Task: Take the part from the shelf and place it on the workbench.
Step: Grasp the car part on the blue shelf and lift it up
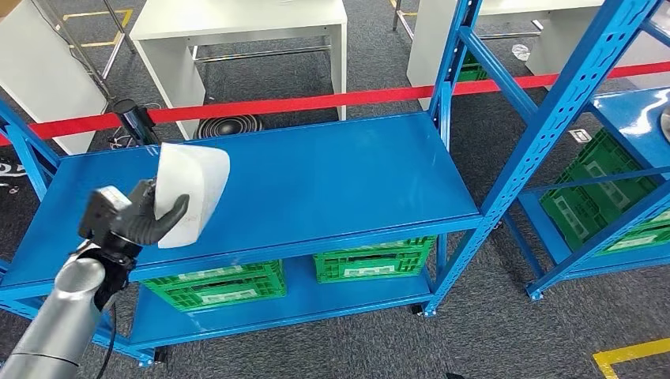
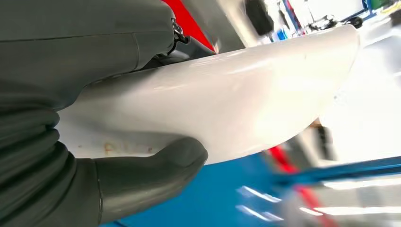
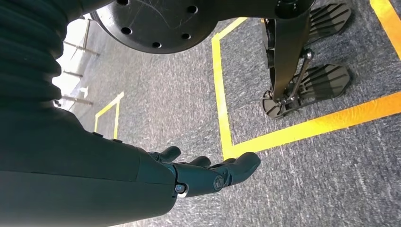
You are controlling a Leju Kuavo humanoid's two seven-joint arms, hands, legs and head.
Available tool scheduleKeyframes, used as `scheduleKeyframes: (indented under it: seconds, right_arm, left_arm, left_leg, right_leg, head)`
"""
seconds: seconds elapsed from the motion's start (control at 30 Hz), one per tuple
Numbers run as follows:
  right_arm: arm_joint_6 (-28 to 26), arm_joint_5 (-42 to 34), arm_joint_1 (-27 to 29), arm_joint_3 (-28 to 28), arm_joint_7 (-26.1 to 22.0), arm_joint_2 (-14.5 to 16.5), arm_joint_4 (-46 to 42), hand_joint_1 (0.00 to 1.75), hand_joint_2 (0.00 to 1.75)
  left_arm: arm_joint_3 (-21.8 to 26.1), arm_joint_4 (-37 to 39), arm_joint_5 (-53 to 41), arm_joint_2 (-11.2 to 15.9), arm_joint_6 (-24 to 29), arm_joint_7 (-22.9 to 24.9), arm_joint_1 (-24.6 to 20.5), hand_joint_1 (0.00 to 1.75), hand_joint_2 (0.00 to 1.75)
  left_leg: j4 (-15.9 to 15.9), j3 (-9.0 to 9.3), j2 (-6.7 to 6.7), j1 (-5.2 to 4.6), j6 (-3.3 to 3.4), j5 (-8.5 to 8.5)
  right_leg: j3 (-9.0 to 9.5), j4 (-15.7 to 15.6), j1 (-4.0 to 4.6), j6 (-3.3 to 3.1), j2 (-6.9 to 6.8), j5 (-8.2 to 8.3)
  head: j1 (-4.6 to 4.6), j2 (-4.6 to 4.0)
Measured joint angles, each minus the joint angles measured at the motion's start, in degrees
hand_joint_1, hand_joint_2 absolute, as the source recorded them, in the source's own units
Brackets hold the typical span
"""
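The left hand (image 1: 146,217) holds the white part (image 1: 192,189) clear above the blue shelf (image 1: 316,181) (thumb under, fingers over), likely for carrying. The right hand (image 3: 208,172) hangs empty, fingers apart.

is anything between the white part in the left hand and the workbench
No workbench can be identified here. The left hand holds the white part above the blue shelf, which is bare beneath it.

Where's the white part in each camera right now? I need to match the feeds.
Head view: white part held up in the left hand, over the blue shelf top.
Left wrist view: the part spans the frame, thumb beneath.
Right wrist view: not in it.
Shared landmark: red barrier tape.
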Motion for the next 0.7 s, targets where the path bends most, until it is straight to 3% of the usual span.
scheduleKeyframes:
  seconds: [0.1,0.2,0.33,0.43,0.6,0.67,0.7]
  right_arm:
    - [0.02,-0.07,0.04,-0.40,0.01,0.00,0.00,0.00,1.75]
    - [0.03,-0.08,0.03,-0.68,0.06,0.01,0.00,0.00,1.75]
    - [0.05,0.01,0.10,-0.75,0.15,0.11,0.00,0.00,1.75]
    - [0.05,0.16,0.11,-0.76,0.17,0.23,0.00,0.00,1.75]
    - [0.05,0.34,0.20,-0.76,0.23,0.50,0.00,0.00,1.75]
    - [0.05,0.44,0.22,-0.76,0.32,0.53,0.00,0.00,1.75]
    - [0.07,0.51,0.23,-0.76,0.36,0.52,0.00,0.00,1.75]
  left_arm:
    - [3.12,-5.88,17.88,-0.69,-9.06,5.59,1.08,1.75,1.75]
    - [5.19,-11.30,30.27,-1.49,-12.83,10.79,2.44,1.75,1.75]
    - [6.86,-18.99,42.64,-3.00,-18.60,13.40,6.16,1.75,1.75]
    - [7.39,-24.41,48.43,-3.91,-21.28,15.02,9.62,1.75,1.75]
    - [7.43,-31.00,51.95,-4.55,-22.95,17.18,15.79,1.75,1.75]
    - [7.41,-32.89,51.82,-5.02,-23.24,17.48,17.82,1.75,1.75]
    - [7.40,-33.62,51.62,-5.30,-23.31,17.49,18.68,1.75,1.75]
  left_leg:
    - [0.00,0.00,0.01,0.00,0.00,0.00]
    - [0.00,0.00,-0.01,0.01,0.00,-0.01]
    - [0.00,-0.01,0.00,0.00,0.03,-0.07]
    - [0.11,-0.04,0.02,-0.11,0.15,-0.28]
    - [0.23,0.24,0.07,-0.35,1.29,-0.66]
    - [-0.65,0.72,0.27,0.08,1.57,0.05]
    - [-1.10,0.87,0.40,0.35,1.69,0.32]
  right_leg:
    - [0.01,0.00,0.01,0.00,0.00,0.00]
    - [0.02,0.00,0.02,0.01,-0.02,-0.01]
    - [0.03,0.00,0.01,0.05,-0.01,-0.05]
    - [0.05,-0.05,-0.07,0.18,-0.02,-0.10]
    - [0.53,-0.27,-0.25,1.03,-0.03,-0.27]
    - [0.42,0.72,-0.12,1.42,-0.09,-1.38]
    - [-0.22,2.57,-0.10,1.62,-0.13,-2.96]
  head:
    - [0.00,0.00]
    - [-0.01,0.00]
    - [0.00,0.00]
    - [-0.01,0.00]
    - [-0.03,0.00]
    - [0.02,0.00]
    - [0.08,0.00]
